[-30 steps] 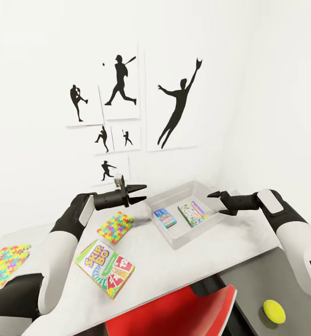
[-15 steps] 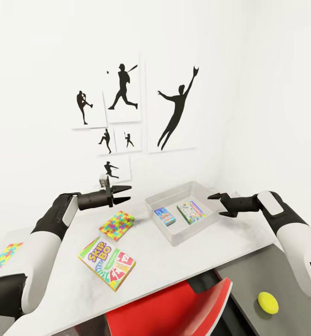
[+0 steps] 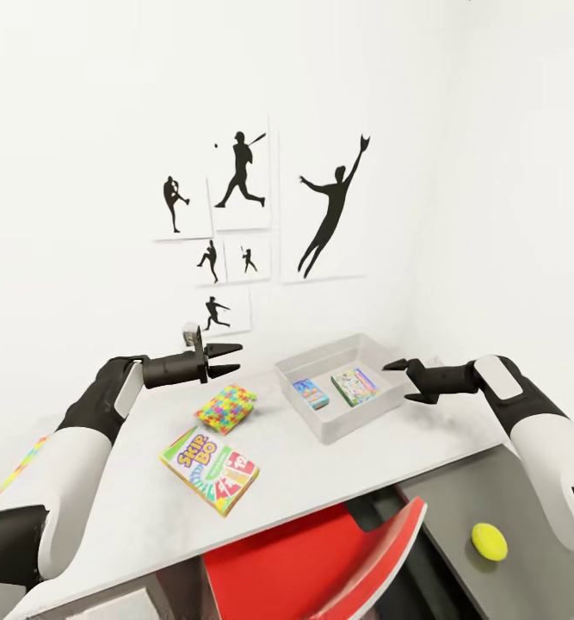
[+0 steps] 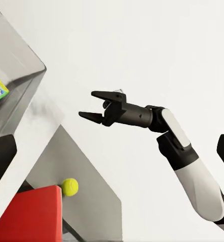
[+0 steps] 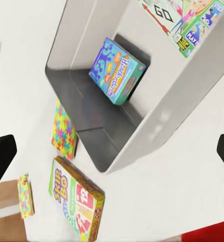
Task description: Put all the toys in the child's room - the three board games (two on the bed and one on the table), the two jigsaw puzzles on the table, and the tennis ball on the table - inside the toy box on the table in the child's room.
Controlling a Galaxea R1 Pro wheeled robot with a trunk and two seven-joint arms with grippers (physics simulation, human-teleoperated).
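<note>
White walls, red chair

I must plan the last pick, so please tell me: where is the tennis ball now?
In the head view the tennis ball lies at lower right on the table's dark grey lower section, beside the red chair and below the right arm.

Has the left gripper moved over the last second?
Yes. The left gripper has drawn back leftward from the toy box: its tips were by the box's left corner, now a gap shows.
</note>
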